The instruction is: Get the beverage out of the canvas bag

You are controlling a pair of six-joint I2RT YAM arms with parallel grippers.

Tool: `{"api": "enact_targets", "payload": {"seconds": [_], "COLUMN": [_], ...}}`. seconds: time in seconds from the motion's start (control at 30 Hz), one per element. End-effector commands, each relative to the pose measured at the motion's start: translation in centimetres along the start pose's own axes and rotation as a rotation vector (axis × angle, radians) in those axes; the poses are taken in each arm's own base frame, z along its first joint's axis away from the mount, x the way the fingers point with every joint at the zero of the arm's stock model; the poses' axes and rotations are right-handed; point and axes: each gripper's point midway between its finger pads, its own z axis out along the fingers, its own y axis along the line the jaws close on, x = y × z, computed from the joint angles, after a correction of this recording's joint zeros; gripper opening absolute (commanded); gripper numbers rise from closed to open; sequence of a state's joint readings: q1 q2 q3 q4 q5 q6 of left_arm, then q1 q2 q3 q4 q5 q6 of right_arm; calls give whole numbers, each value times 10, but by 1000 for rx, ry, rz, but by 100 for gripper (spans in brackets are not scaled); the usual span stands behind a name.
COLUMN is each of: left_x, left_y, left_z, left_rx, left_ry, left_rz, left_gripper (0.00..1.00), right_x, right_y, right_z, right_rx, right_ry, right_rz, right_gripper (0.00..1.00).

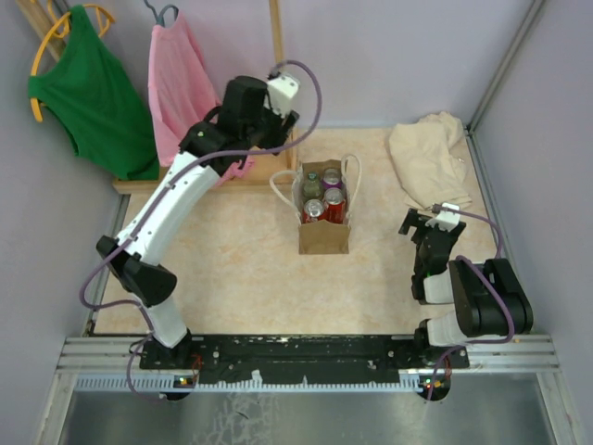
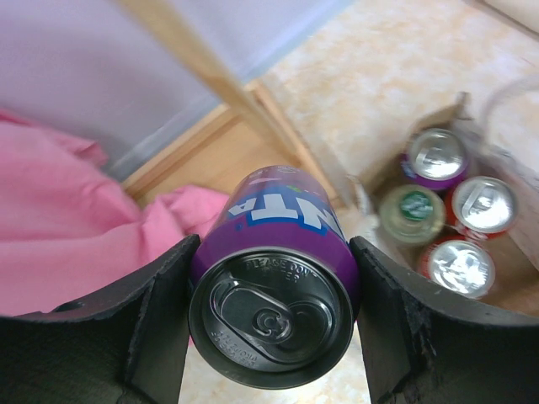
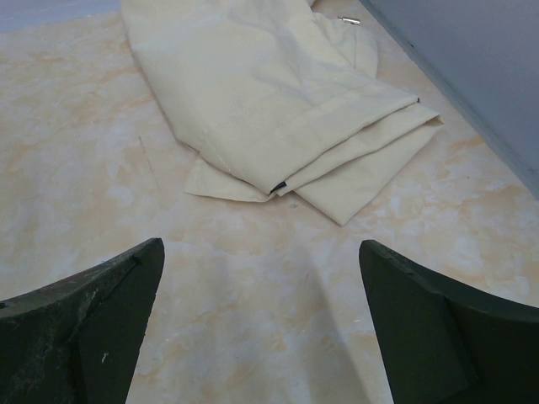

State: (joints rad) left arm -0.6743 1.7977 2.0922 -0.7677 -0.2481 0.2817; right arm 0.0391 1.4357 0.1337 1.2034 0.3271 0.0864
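So the left gripper [image 2: 274,324] has a purple can [image 2: 274,278] clamped between its fingers, both pads flat against the sides, the top with its pull tab facing the wrist cam. The can is out of the canvas bag [image 1: 324,232] and clear of it, held off to the bag's far left by the wooden rack [image 2: 223,84] and the pink garment [image 2: 67,236]. The bag stands upright mid-bench [image 1: 232,269], open at the top, with four other cans [image 2: 459,265] packed inside: one green-topped, one purple, two red. Right gripper [image 3: 261,324] is spread wide with nothing in it, low over the bench on the right side, pointed at the folded beige cloth [image 3: 269,109] just ahead of it
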Motion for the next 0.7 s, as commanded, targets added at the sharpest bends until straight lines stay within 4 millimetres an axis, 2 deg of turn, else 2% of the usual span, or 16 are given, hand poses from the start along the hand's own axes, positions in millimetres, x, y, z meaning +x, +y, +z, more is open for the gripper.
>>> {"api": "enact_targets", "payload": {"seconds": [0.0, 0.13, 0.23, 0.47, 0.67], "left_x": [-27, 15, 47, 111, 149], "left_y": [55, 75, 75, 53, 24], "left_z": [-23, -6, 9, 40, 61], "left_rx": [-129, -159, -132, -53, 29], "left_ry": [-136, -28, 34, 177, 250], "left_rz": [-112, -166, -213, -307, -364], "left_gripper": [0, 0, 0, 0, 0], "right_x": [-19, -20, -19, -20, -20], "right_y": [4, 3, 4, 4, 4], "right_z": [8, 8, 8, 8, 8], "right_rx": [4, 4, 4, 4, 4], "right_ry": [-62, -63, -62, -63, -63], "right_rz": [8, 10, 9, 9, 9], "right_gripper": [99, 99, 99, 99, 99]}}
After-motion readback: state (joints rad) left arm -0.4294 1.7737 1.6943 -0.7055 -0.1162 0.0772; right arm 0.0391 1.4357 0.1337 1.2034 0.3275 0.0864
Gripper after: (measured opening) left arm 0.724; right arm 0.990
